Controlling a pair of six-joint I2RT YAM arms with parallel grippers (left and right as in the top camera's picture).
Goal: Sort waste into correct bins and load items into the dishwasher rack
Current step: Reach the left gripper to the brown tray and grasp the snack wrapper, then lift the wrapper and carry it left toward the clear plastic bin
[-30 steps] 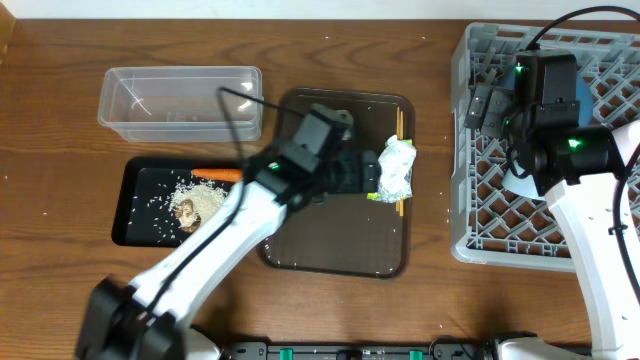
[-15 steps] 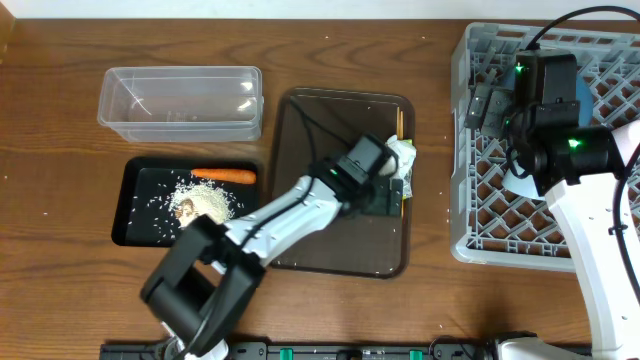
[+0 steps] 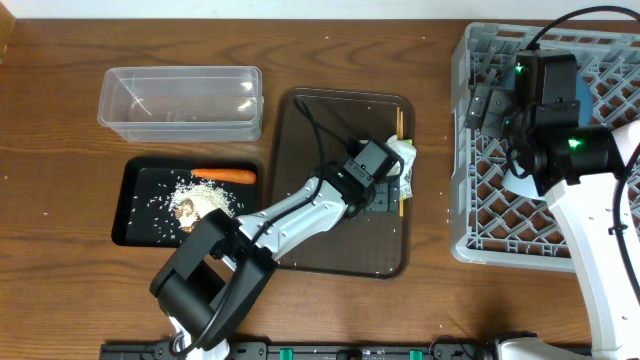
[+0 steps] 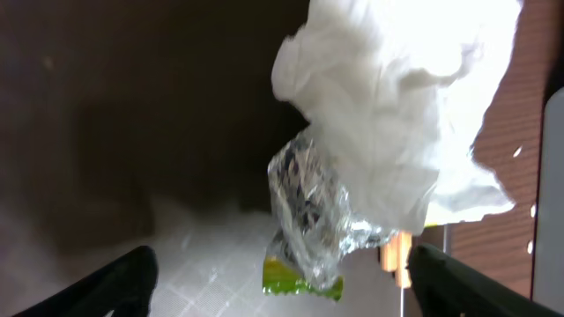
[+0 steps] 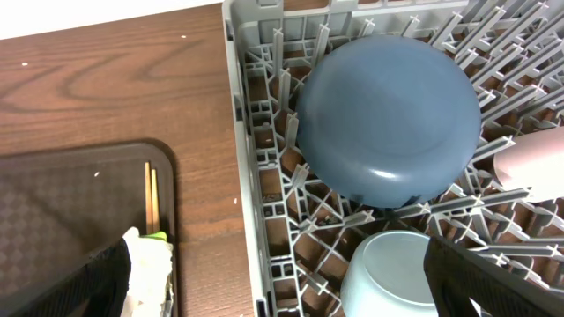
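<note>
Crumpled white-and-silver plastic with a green-yellow printed corner, the wrapper (image 4: 379, 132) lies at the right side of the brown serving tray (image 3: 330, 120). The left gripper (image 4: 284, 269) is down over it with its jaws spread wide. The wrapper sits in the gap between them, and in the left wrist view neither finger touches it, so nothing is gripped. Thin wooden chopsticks (image 3: 399, 122) lie along the tray's right edge, just beside the wrapper and partly under it.

To the left of the serving tray, the shallow black tray (image 3: 135, 225) holds an orange carrot (image 3: 223, 176) along its far side. It also holds a heap of white rice grains (image 3: 205, 197) with a small brown food lump (image 3: 186, 212) touching the heap. The clear plastic tub (image 3: 180, 100) stands just beyond the black tray.

The right gripper (image 5: 278, 264) hangs over the left part of the grey dishwasher rack (image 3: 480, 225), fingers far apart and holding nothing. Below it, a dark-blue dish (image 5: 388, 119) rests upside down on the pegs. A light-blue cup (image 5: 392, 273) stands close beside it, and a white cup (image 5: 529, 163) shows at the right edge of that view
</note>
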